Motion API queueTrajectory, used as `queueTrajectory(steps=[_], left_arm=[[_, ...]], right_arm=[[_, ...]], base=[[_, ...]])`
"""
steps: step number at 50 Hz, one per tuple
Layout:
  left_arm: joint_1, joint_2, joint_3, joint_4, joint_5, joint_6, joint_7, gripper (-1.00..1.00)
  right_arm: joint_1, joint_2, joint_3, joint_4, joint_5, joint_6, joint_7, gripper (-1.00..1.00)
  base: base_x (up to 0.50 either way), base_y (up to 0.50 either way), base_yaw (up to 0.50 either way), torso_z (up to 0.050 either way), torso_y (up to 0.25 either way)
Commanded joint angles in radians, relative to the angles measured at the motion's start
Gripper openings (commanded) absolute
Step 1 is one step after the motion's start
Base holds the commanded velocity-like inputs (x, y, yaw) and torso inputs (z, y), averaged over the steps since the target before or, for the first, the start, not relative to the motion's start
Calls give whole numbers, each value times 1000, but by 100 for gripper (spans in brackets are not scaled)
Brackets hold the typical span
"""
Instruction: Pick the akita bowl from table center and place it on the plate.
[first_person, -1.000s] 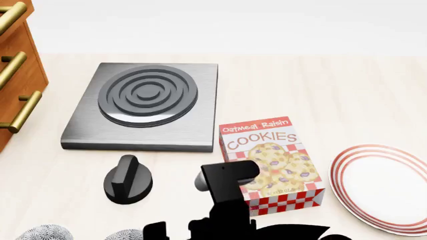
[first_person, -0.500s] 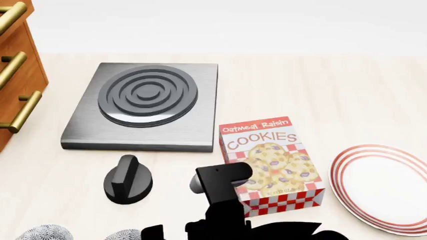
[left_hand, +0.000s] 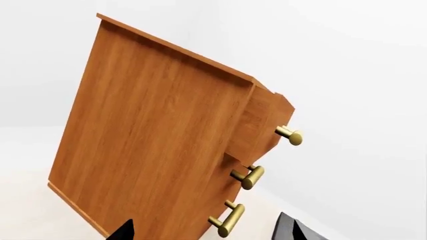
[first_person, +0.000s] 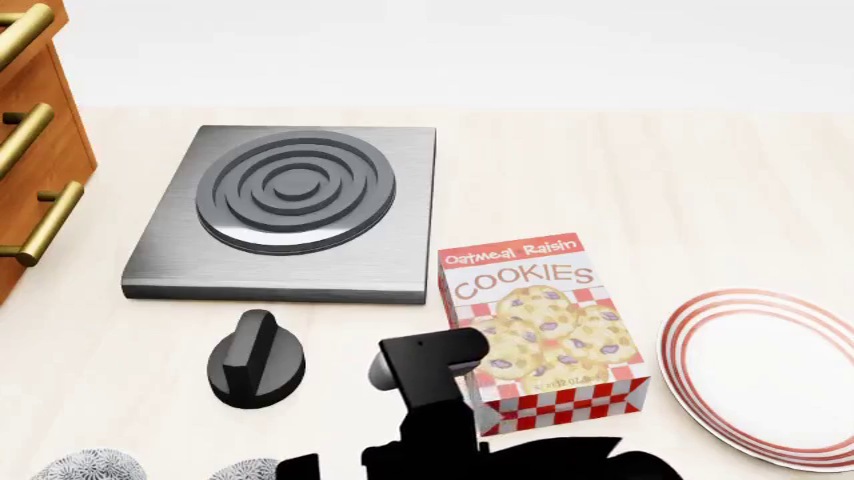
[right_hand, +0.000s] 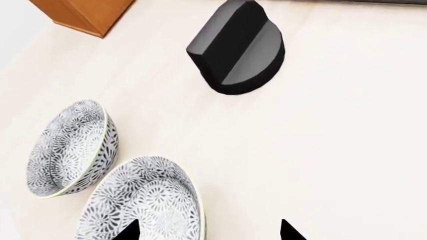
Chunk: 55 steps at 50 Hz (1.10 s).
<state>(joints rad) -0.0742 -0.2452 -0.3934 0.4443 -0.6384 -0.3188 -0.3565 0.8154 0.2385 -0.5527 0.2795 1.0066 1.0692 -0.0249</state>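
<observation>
Currently my right gripper (right_hand: 208, 231) hangs above the table (first_person: 641, 170) with its jaws spread and nothing between them; only the two dark fingertips (right_hand: 128, 231) show in the right wrist view. The akita bowl (right_hand: 143, 202) lies directly beneath that gap, patterned side up, resting upright on its base, and I see no contact with it. Its twin bowl (right_hand: 70, 147) sits just beside it, rims nearly touching. A black knob (right_hand: 237, 47) stands apart from both.

From the head view, the two bowls (first_person: 254, 470) sit at about 7 o'clock, at the lower edge. The plate (first_person: 694, 340) lies at 4 o'clock, to the right of the cookie box (first_person: 541, 320).

My left gripper (left_hand: 207, 232) faces the wooden drawer unit (left_hand: 153, 140), fingertips apart, holding nothing.
</observation>
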Motion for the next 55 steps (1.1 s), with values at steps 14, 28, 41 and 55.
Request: queueTrajectory(steps=[14,28,41,55], left_arm=[[1,-6,4,1,-13,3,-9,100],[4,-10,6,5,-22,6,-13,100],[9,-11,6,4,-28,12,-14,100],[16,-16,3,14,-43,9,-22,100]], right_arm=[[7,-15,-41,19,-9,-7,-23,100],[15,-27,-75,66,-30,-29,-58,100],[18,-37,-99,81,-35,-29,-73,100],[26,-48,-119,126,-51,-58,-102,100]], base=[[0,0,0,0,0],[0,0,0,0,0],[0,0,0,0,0],[0,0,0,0,0]])
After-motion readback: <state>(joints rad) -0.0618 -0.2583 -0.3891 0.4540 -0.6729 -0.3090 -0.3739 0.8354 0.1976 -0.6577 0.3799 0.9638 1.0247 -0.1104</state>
